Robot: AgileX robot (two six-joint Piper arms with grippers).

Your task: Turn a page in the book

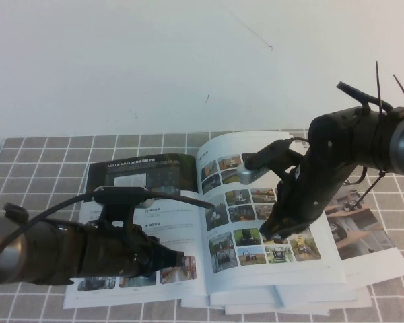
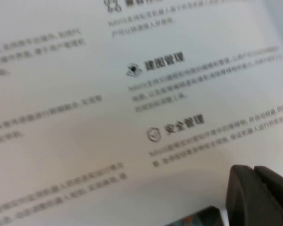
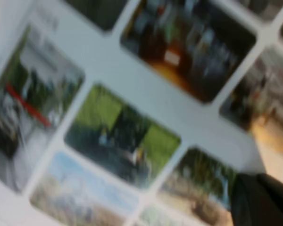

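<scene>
Lying open under both tools was the large glossy white soft-cover book. Left gripper pinched closed, empty, fingertips resting on the turned page, now flat. Right gripper closed, empty, pressing the photo-grid page. Turn apparently done; withdrawal remained.

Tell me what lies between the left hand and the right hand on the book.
In the high view, only open pages of the book and its centre fold lie between the shut left hand and the shut right hand.

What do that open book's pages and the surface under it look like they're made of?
The book: thin glossy coated paper, judging by the soft sheen and sharp colour photos. The table: a grey covering with a white grid, tile or printed cloth; hard to tell. Both shut grippers, left and right, rest on the pages.
</scene>
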